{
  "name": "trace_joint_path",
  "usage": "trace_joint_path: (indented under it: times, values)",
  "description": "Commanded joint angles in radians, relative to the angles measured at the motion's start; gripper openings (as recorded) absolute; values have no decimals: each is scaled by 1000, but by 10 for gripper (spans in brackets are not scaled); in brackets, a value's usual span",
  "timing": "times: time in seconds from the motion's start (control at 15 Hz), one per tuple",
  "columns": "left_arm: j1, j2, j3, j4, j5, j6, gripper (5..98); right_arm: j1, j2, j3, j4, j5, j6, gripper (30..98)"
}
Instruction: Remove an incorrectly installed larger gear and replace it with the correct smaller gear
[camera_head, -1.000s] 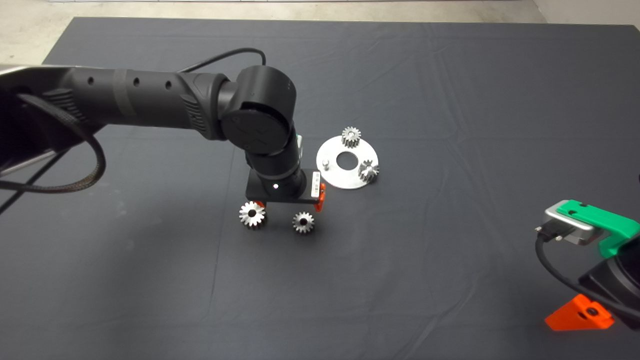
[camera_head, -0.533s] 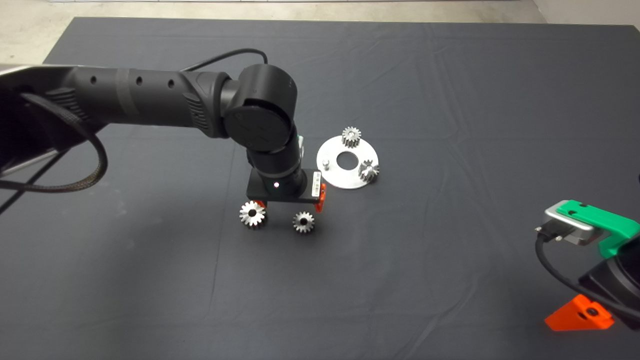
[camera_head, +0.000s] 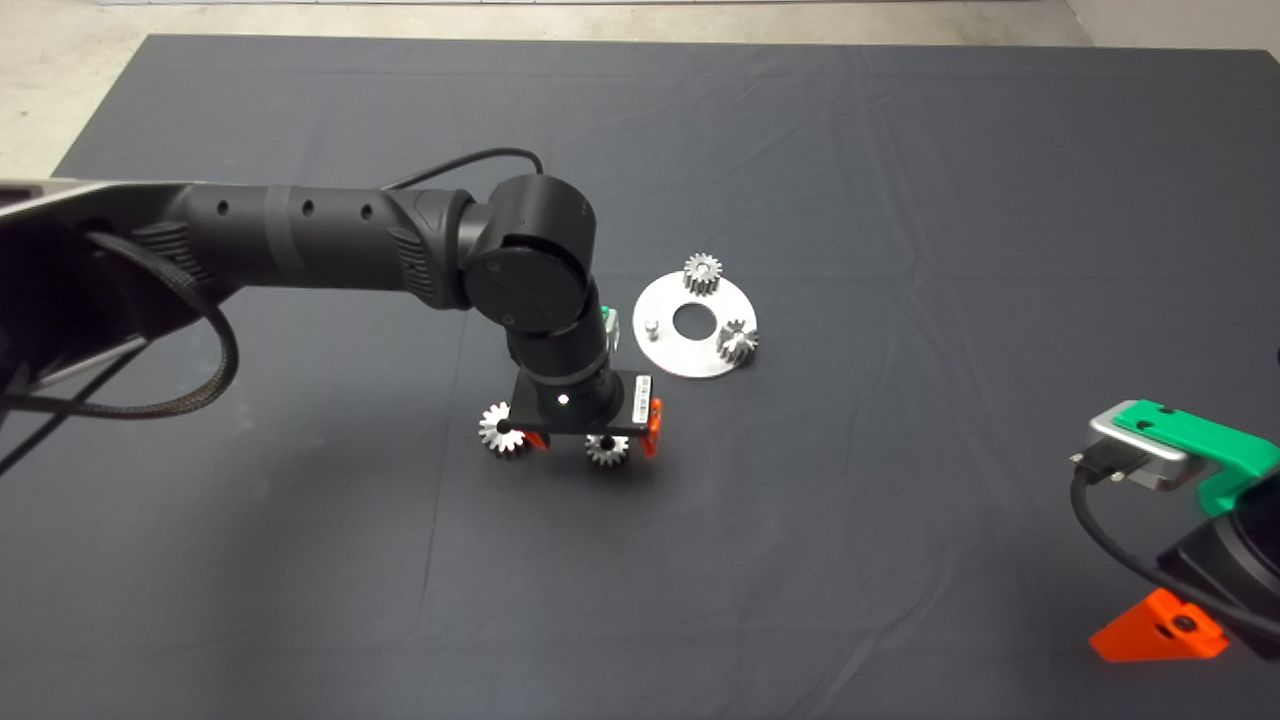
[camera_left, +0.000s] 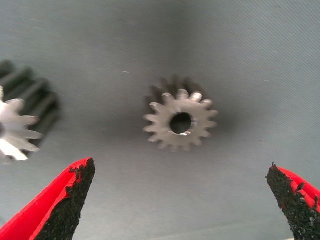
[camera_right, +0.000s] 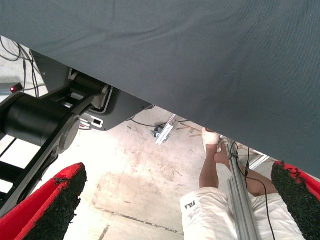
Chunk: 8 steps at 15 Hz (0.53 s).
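Observation:
The smaller gear (camera_left: 181, 122) lies flat on the mat, centred between the wide-apart fingers of my open left gripper (camera_left: 180, 167), which hovers above it without touching. In the head view this smaller gear (camera_head: 606, 449) peeks out under the left wrist block. The larger gear (camera_head: 497, 428), with long pointed teeth, lies on the mat just to its left, partly covered by the block; the left wrist view shows the larger gear (camera_left: 12, 127) only in part. My right gripper (camera_right: 177, 172) is parked open at the mat's lower right edge.
A round silvery plate (camera_head: 680, 360) lies right of and behind the left gripper, with two small gears (camera_head: 703, 273) (camera_head: 737, 342) on it, a bare pin (camera_head: 651, 325) and a centre hole. A person's legs (camera_right: 215, 165) show on the floor beyond the mat.
My left gripper has moved toward the near side and lower. It now stands over the smaller gear and covers part of the larger gear. The right arm has not moved.

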Motion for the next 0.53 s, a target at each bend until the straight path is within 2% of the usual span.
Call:
trace_joint_path:
  times: [0.0,0.33,0.47]
  values:
    - [-17,2,7,-29,-41,3,883,12,-1,4,26,-93,6,977]
    - [-17,2,-3,-28,-46,9,883,12,-1,4,26,-93,6,977]
    - [1,6,-27,-28,-43,18,883,12,-1,4,26,-93,6,977]
